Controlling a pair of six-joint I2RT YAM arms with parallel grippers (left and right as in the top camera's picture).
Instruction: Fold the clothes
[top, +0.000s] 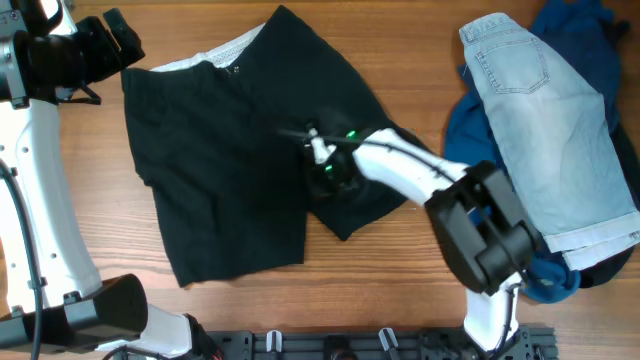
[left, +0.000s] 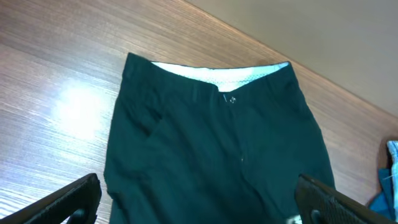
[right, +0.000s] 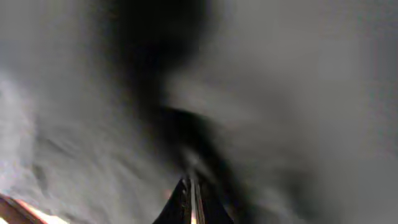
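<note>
Black shorts (top: 220, 160) lie spread on the wooden table, waistband with white lining toward the far left; they also show in the left wrist view (left: 217, 149). My right gripper (top: 325, 160) sits low on the shorts' right leg near the crotch, its fingers (right: 193, 199) pressed together with dark cloth all around them. My left gripper (top: 105, 50) hovers open above the table at the far left, past the waistband; its two fingers (left: 199, 202) stand wide apart with nothing between them.
A pile of clothes lies at the right: light denim shorts (top: 550, 120) on top of a dark blue garment (top: 585, 30). The table (top: 400, 50) is wood. A black rail (top: 380, 345) runs along the near edge.
</note>
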